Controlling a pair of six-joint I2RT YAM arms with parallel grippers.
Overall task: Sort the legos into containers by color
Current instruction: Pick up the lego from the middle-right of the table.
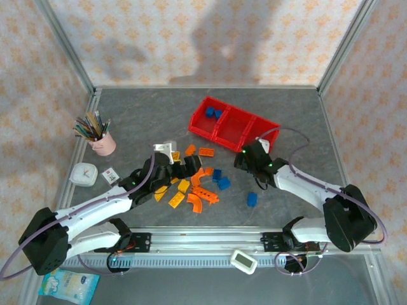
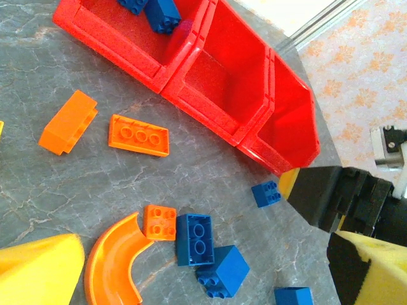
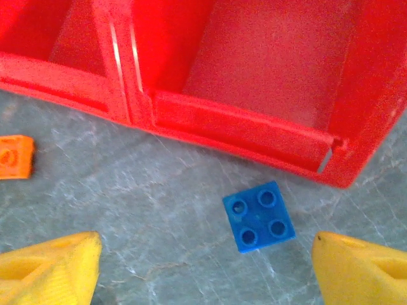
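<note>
Top external view sets a pink cup of pencils (image 1: pixel 102 143) and a white clock (image 1: pixel 83 173) at the left of the table (image 1: pixel 146 114), well apart from the work. The left gripper (image 1: pixel 182 166) reaches over the near-left side of a loose heap of bricks (image 1: pixel 194 187), orange, yellow and blue, in the middle of the table. Beyond the heap sits the red tray (image 1: pixel 233 135), three compartments in a row, with two blue bricks (image 1: pixel 212 113) in the leftmost one. The right gripper (image 1: pixel 244 159) hangs just in front of the tray's right end, and a lone blue brick (image 1: pixel 252 199) lies nearer the arm bases. From above, neither gripper's jaws can be judged. The left wrist view is plainer: the left fingers (image 2: pixel 38 270) stand wide apart, clamped on nothing, and below them on the table lie an orange arch (image 2: pixel 114 267), a small orange square (image 2: pixel 159 222) and a blue block (image 2: pixel 194 239). Farther right, a small blue brick (image 2: pixel 266 193) lies just beside the right gripper's tip. The right wrist view shows that small blue brick (image 3: pixel 259 216) flat on the table, studs up, just in front of the tray wall (image 3: pixel 241 121). It lies between the right fingers (image 3: pixel 51 267), which stand apart without touching it.
</note>
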